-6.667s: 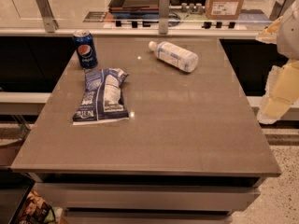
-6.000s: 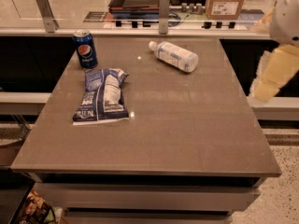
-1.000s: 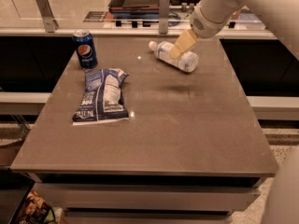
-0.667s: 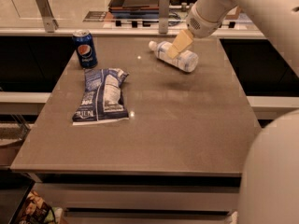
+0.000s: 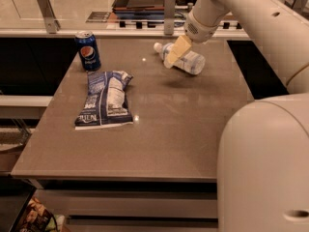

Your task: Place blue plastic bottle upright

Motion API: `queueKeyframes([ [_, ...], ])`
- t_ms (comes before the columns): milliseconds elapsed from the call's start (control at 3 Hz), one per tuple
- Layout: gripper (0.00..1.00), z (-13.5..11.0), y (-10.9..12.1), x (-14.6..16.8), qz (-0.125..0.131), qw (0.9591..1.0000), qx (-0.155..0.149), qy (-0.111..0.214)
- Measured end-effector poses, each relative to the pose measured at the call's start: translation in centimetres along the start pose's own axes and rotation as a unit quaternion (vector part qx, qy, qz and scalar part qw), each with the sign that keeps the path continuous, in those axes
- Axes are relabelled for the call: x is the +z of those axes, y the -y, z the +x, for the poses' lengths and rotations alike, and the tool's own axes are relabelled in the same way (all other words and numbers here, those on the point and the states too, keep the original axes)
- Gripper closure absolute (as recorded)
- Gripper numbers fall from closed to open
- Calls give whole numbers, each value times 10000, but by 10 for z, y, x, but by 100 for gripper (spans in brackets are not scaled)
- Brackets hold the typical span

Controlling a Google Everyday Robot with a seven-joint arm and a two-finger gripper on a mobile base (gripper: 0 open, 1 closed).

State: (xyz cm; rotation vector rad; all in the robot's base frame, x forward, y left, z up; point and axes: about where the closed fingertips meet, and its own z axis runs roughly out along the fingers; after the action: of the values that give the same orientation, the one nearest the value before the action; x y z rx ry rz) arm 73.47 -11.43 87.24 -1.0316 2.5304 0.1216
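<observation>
The blue plastic bottle (image 5: 191, 62) lies on its side at the back middle of the grey table (image 5: 178, 134), its white cap (image 5: 157, 47) pointing left. My gripper (image 5: 174, 53) hangs from the arm that reaches in from the upper right. It sits right over the bottle's middle, in front of it from this view, and hides part of the bottle. I cannot tell whether it touches the bottle.
A dark blue Pepsi can (image 5: 88, 50) stands upright at the back left. A blue-and-white snack bag (image 5: 106, 99) lies flat in front of it. A large part of my arm (image 5: 265, 163) fills the lower right. A counter with metal posts (image 5: 169, 6) runs behind the table.
The arm swung in from the right edge to the bottle. Over the last second the gripper shifted slightly left, onto the bottle's middle. The bottle, can and bag have not moved.
</observation>
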Motion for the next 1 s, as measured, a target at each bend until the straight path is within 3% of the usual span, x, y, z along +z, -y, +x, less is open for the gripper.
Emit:
queueKeyframes([
  [1000, 0, -17, 1, 22, -141, 9987, -317, -387],
])
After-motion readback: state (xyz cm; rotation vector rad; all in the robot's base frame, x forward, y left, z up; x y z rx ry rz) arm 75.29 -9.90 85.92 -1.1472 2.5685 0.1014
